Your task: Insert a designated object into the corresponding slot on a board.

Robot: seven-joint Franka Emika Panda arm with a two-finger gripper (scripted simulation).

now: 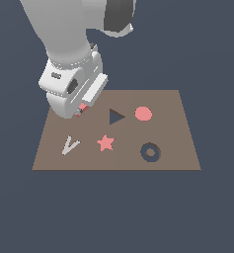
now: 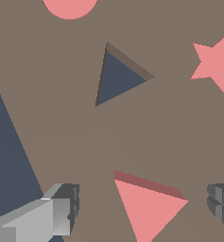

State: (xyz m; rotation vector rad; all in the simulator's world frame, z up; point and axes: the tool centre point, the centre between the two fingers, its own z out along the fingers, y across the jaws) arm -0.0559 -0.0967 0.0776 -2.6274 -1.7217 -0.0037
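While the exterior view hides most of it behind the gripper (image 1: 80,109), the wrist view shows the red triangular block (image 2: 149,205) lying on the board (image 2: 75,123) between the spread, open fingers (image 2: 61,210), untouched; beyond lies the triangular slot (image 2: 117,78).

The board (image 1: 177,148) lies flat. On it, the triangle slot (image 1: 116,117) sits near the middle. The round disc (image 1: 143,113) is just beside it, toward the exterior view's right. The star (image 1: 105,143) lies nearer the camera. The ring hole (image 1: 150,152) is to the star's right, the V piece (image 1: 69,145) to its left. The triangle block (image 2: 149,208) lies between the jaws, apart from the slot.
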